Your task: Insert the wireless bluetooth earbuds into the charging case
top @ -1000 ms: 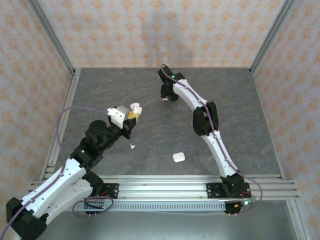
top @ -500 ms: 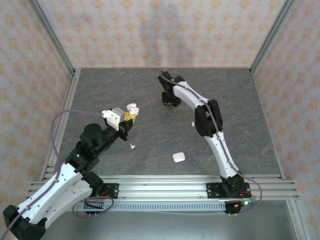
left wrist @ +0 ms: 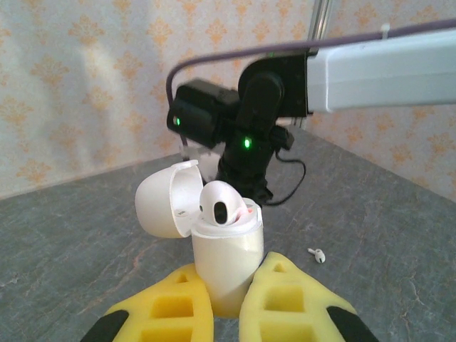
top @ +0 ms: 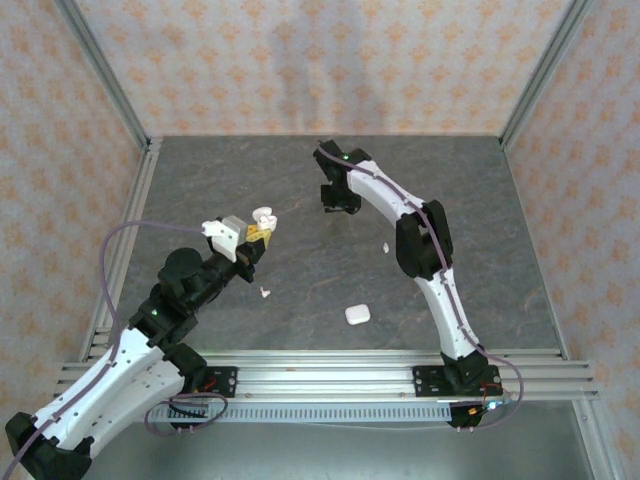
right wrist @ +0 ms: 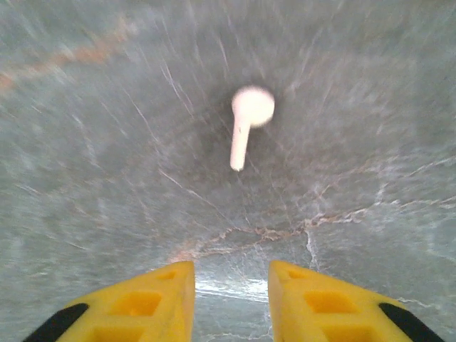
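My left gripper [left wrist: 226, 296] is shut on the base of a white charging case [left wrist: 226, 253], held upright above the table with its lid [left wrist: 165, 201] flipped open to the left. One earbud [left wrist: 219, 205] sits in the case's top. In the top view this case [top: 264, 216] is left of centre, at the left gripper [top: 258, 235]. My right gripper [right wrist: 231, 274] is open just above the table, and a loose earbud [right wrist: 248, 121] lies ahead of its fingertips, stem toward me. Overhead, the right gripper [top: 336, 205] is at the back centre.
A second white case [top: 357, 314], closed, lies near the front middle of the table. Two more loose earbuds lie on the grey stone surface, one [top: 264, 293] below the left gripper and one [top: 386, 246] beside the right arm's elbow. Metal rails edge the table.
The left arm has held the open case nearly in place. The right arm's elbow has swung right, uncovering an earbud beside it; its gripper stays at the back centre.
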